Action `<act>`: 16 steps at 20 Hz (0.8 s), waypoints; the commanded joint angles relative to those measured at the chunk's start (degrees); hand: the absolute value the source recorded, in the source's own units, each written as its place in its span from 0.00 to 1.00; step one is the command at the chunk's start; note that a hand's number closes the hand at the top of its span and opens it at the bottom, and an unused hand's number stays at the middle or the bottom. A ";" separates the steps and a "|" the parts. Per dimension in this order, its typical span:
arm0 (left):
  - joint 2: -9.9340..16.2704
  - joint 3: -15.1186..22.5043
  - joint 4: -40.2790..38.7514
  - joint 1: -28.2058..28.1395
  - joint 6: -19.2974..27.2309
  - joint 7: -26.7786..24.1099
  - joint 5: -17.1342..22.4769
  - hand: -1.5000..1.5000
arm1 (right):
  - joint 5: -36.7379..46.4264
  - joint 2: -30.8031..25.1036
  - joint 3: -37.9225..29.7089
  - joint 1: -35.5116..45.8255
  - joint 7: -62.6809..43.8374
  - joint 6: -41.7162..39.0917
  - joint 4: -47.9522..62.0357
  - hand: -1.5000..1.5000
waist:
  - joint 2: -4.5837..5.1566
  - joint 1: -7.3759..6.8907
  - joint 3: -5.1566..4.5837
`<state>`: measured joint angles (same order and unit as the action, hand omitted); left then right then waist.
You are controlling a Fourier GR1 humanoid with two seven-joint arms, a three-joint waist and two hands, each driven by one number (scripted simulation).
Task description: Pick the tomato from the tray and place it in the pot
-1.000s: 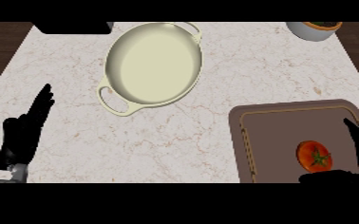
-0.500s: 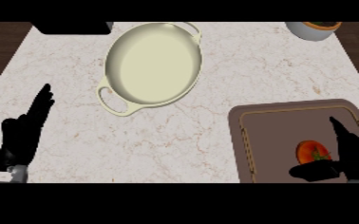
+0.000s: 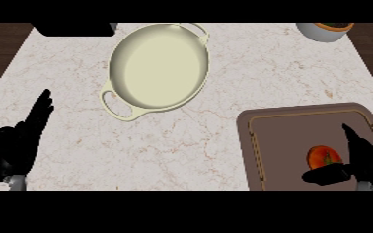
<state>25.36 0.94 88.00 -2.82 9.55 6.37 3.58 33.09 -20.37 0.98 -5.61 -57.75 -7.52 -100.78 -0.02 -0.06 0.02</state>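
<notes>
Head view, steeply down on a pale marbled desk (image 3: 241, 86). Toward the upper middle, a cream oval pot (image 3: 159, 69) with a loop handle at each end, empty inside, tilted slightly on the diagonal. At the lower right, a brown tray (image 3: 280, 143) with a thin lighter line running inside its rim. On the tray's right part, the red tomato (image 3: 321, 156) with a small dark stem mark, well apart from the pot. Around the tomato, the black right hand (image 3: 354, 159): fingers straight and rising just beside it on the right, thumb reaching under it from the lower side, so a wide spread and nothing gripped (contact with the tomato not possible to tell). At the lower left edge, the black left hand (image 3: 25, 138), fingers straight and pointing up, resting and holding nothing. In the top right corner, a grey bowl (image 3: 324, 30) with something orange inside, partly cut off. At the top left, a black block (image 3: 73, 28) on the desk's far edge.
</notes>
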 commanded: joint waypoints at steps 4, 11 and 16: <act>-0.31 -3.85 -0.67 0.57 -4.65 0.52 -0.22 0.50 | 4.10 1.73 2.25 1.07 2.05 -2.38 1.84 1.00 | -0.01 0.00 -0.02; -3.20 -5.60 -2.36 2.24 -5.66 -0.56 -4.28 0.50 | 4.31 1.45 -1.45 1.08 3.74 -5.94 -0.62 1.00 | -0.01 0.19 -0.02; -4.42 -1.64 0.08 2.82 -5.61 0.11 -5.25 0.50 | 13.70 14.32 19.70 13.53 -1.80 -5.34 2.22 1.00 | 0.78 -5.65 -0.24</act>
<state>21.27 -2.48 87.79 -1.52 4.94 6.58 -1.13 42.22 -12.91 9.08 0.87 -55.79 -11.34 -99.20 0.20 -1.83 -0.09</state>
